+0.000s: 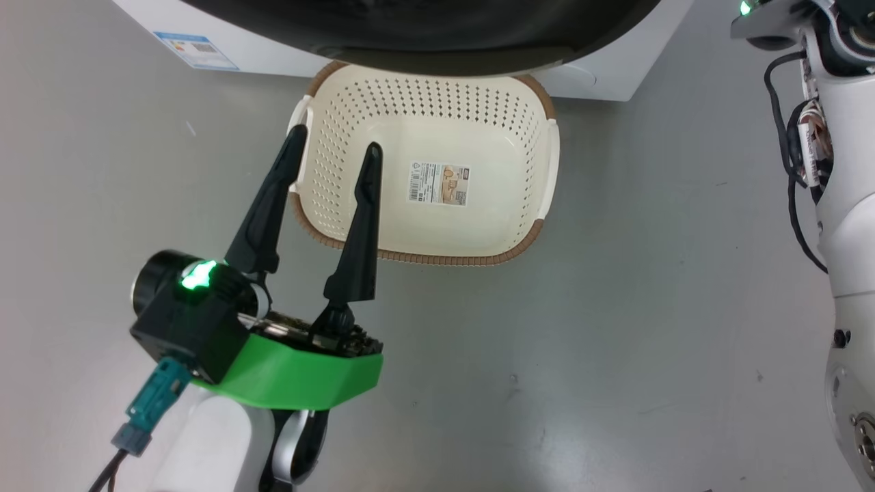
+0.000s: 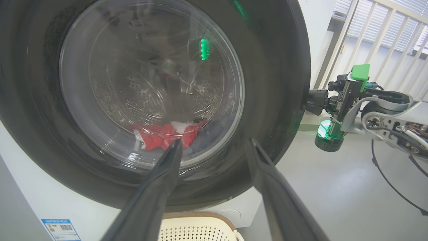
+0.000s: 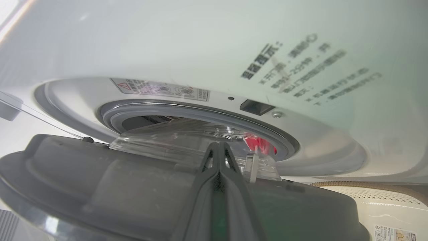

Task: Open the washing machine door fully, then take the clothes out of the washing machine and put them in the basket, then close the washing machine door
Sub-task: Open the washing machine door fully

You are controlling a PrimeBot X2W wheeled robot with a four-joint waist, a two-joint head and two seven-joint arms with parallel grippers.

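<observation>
The washing machine door (image 2: 277, 100) stands slightly ajar from the washing machine (image 3: 200, 43), with the grey rubber ring (image 3: 200, 108) showing in the gap. The right gripper (image 3: 219, 147), its two fingers pressed together, has its tips against the door's inner side by the glass bowl. The clothes (image 2: 160, 137) lie red low in the drum behind the glass. The left gripper (image 1: 335, 140) hangs with fingers spread apart over the left rim of the basket (image 1: 424, 258), which sits on the floor just before the machine
</observation>
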